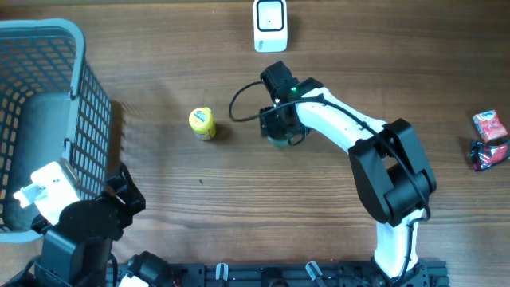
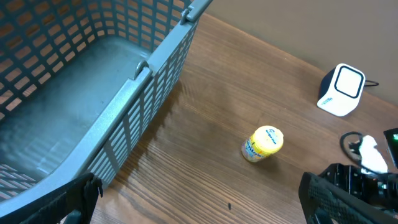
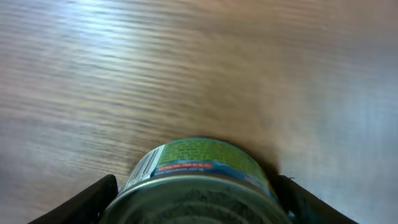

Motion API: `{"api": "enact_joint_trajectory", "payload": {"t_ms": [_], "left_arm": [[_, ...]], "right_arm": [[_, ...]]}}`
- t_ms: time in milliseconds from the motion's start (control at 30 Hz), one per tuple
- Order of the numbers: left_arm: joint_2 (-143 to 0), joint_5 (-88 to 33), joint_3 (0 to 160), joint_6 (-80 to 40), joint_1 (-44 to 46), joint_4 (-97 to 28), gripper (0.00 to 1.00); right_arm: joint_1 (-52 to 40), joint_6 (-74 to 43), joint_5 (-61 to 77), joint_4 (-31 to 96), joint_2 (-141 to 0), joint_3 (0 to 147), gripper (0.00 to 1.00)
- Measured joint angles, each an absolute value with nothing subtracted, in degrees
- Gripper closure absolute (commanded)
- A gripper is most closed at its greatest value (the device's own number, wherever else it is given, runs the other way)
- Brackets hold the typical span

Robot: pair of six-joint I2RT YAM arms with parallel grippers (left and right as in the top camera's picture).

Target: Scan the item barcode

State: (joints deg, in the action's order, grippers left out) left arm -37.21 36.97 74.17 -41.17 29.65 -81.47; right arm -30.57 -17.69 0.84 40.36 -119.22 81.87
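Observation:
A tin can (image 3: pixel 199 163) with a green label and a barcode on its left side fills the bottom of the right wrist view. My right gripper (image 3: pixel 198 199) is opening around it, one black finger on each side. From overhead, the gripper (image 1: pixel 280 127) covers the can (image 1: pixel 280 143) at table centre, and only a teal rim shows. The white scanner (image 1: pixel 269 24) stands at the far edge, behind the can. My left gripper (image 2: pixel 199 200) hangs open over the mesh basket's edge at the near left, holding nothing.
A small yellow bottle (image 1: pixel 202 123) lies left of the can. A large grey-blue mesh basket (image 1: pixel 80 76) fills the left side, beside my left arm. A red packet (image 1: pixel 489 126) and a dark item (image 1: pixel 488 155) lie at the right edge.

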Motion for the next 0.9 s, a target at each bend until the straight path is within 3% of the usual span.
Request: {"api": "enact_joint_trajectory", "payload": {"t_ms": [233, 433, 467, 633, 900], "left_arm": [[-37.2, 36.9, 74.2, -41.2, 29.6, -81.5, 0.0], [-37.2, 36.9, 74.2, -41.2, 29.6, -81.9, 0.0], [-37.2, 36.9, 74.2, -41.2, 29.6, -82.1, 0.0], [-37.2, 36.9, 74.2, -41.2, 29.6, -82.3, 0.0], [-37.2, 36.9, 74.2, -41.2, 29.6, -82.3, 0.0]], "right_arm": [[-30.6, 21.4, 0.6, 34.8, -119.3, 81.3, 0.28], [-30.5, 51.6, 0.8, 33.8, -119.3, 81.4, 0.19], [-30.6, 55.2, 0.5, 33.8, -119.3, 81.4, 0.0], [-30.2, 62.9, -0.3, 32.9, -119.3, 81.8, 0.0], [-31.0, 62.2, -5.4, 32.2, -119.2, 81.8, 0.0]]}}
